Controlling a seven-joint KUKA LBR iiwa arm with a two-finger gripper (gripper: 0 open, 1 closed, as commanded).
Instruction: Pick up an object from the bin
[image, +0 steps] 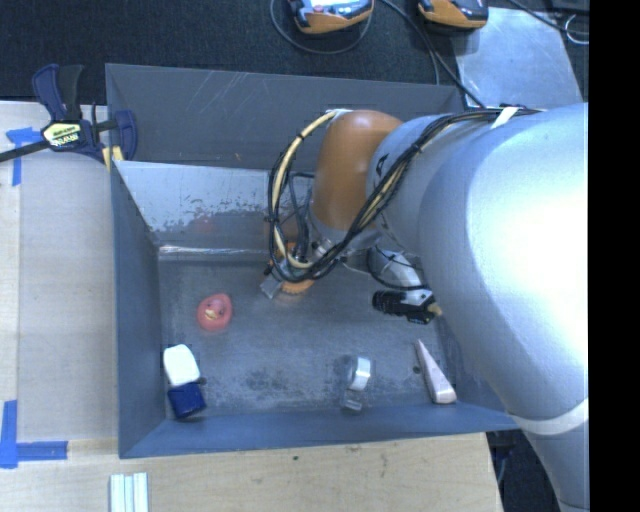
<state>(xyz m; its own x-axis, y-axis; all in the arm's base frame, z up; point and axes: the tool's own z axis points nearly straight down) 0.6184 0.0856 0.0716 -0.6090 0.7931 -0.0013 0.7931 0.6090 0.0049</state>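
In the camera view the gripper (284, 281) hangs low over the floor of the grey metal bin (135, 330), towards the back wall and a little left of middle. Whether it is apart or together I cannot tell, since the orange cover (350, 165) on the wrist and the looped cables (287, 175) stand in front of it. A small orange-tan bit (297, 287) shows right at its tip (a thing of the bin or a part of the robot, I cannot tell). So the first risk, as I judge it, is a closing on nothing, or a pinch so shallow that the bit drops on the lift. The nearest plain thing is a pink round thing with a red middle (214, 311), near the gripper on its left but apart from it; being round, it would likely roll off if clipped by a sideways move. With the tip so low, a descent from here could press into the bin floor, and the loose cables might catch on the back wall. The others lie well apart: a white and blue block (183, 381) in the front left corner, a small silver metal piece (357, 374) near the front wall, a pale tan wedge (434, 372) by the right wall, and a black stubby thing with a yellow end (405, 302) close under the arm's bulk, where a swing could sweep it.
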